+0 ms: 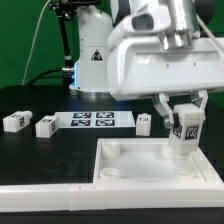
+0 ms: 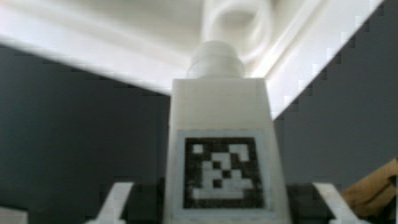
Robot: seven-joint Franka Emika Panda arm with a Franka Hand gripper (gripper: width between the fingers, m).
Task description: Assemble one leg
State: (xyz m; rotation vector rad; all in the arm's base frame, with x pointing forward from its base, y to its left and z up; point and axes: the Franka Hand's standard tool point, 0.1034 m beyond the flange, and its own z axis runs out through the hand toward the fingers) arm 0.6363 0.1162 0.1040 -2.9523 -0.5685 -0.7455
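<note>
The claw (image 1: 183, 119) is clamped on the leg (image 1: 183, 140), gripping its upper part. The leg stands upright with its long axis vertical, at four o'clock in the exterior view. Its tag faces that camera, and its narrow tip (image 2: 215, 55) points down at a corner socket (image 2: 237, 20) of the white panel (image 1: 130, 168) on the bench (image 1: 40, 150).
</note>
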